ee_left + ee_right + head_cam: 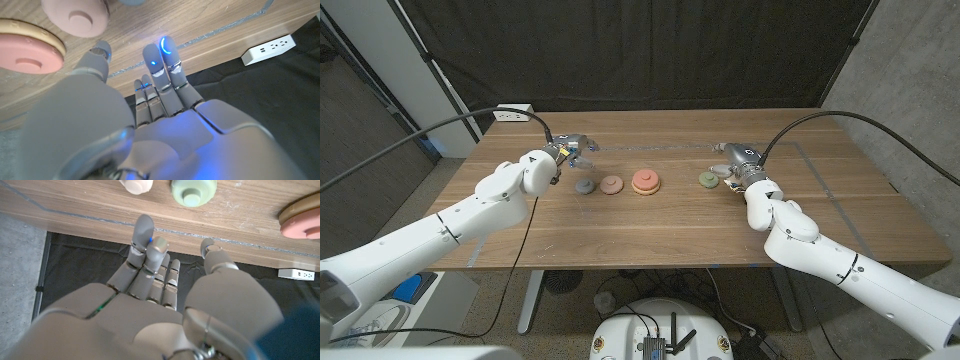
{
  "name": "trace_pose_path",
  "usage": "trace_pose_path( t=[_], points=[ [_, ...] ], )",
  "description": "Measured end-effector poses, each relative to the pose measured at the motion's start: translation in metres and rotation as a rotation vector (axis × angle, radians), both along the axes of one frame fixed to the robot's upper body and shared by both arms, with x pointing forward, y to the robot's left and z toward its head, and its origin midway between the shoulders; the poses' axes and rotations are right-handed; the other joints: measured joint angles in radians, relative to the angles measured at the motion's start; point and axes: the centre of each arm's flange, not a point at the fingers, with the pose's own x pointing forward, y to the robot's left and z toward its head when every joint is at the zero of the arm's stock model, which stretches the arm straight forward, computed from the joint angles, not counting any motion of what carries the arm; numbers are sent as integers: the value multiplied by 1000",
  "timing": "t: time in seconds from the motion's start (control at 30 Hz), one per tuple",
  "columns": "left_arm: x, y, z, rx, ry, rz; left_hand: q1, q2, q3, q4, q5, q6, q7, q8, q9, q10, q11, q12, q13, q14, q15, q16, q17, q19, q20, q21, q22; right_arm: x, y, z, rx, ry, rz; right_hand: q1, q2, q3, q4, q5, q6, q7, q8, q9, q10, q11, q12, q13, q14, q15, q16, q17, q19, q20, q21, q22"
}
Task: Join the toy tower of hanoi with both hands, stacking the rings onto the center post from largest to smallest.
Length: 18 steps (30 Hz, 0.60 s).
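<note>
The center post's base [646, 188] stands mid-table with a salmon ring [645, 179] on it. Left of it lie a dusty pink ring [611, 184] and a blue-grey ring [584, 186]. A green ring [708, 179] lies to its right. My left hand [572, 148] hovers behind the blue-grey ring, fingers apart and holding nothing. My right hand [735, 161] sits just right of the green ring, also holding nothing. The left wrist view shows the pink ring [77, 17] and salmon ring [27, 52] past the fingers [167, 60]. The right wrist view shows the green ring [194, 190] and a small cream piece [136, 185].
A white power strip [513, 113] sits at the table's far left corner, with a black curtain behind the table. Pale tape lines [650, 147] cross the wood. Bare wood lies in front of the rings toward the near edge.
</note>
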Motion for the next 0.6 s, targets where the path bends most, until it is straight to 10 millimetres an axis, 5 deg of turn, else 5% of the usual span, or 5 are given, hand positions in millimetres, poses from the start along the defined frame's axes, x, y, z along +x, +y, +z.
trace_pose_path(
  t=[0.6],
  points=[
    [9,-6,2,98,87,-48,-54,-14,-30,16,-16,-45,16,-5,-7,-48,23,-12,0,-7,3,4,-5,-5,2,-13,-9,3,5,1,0,5,5,-5,5,4,-4,8,12,13,0,0,6,5,0,0,0,0,0,2,0,0,5,1]
  ],
)
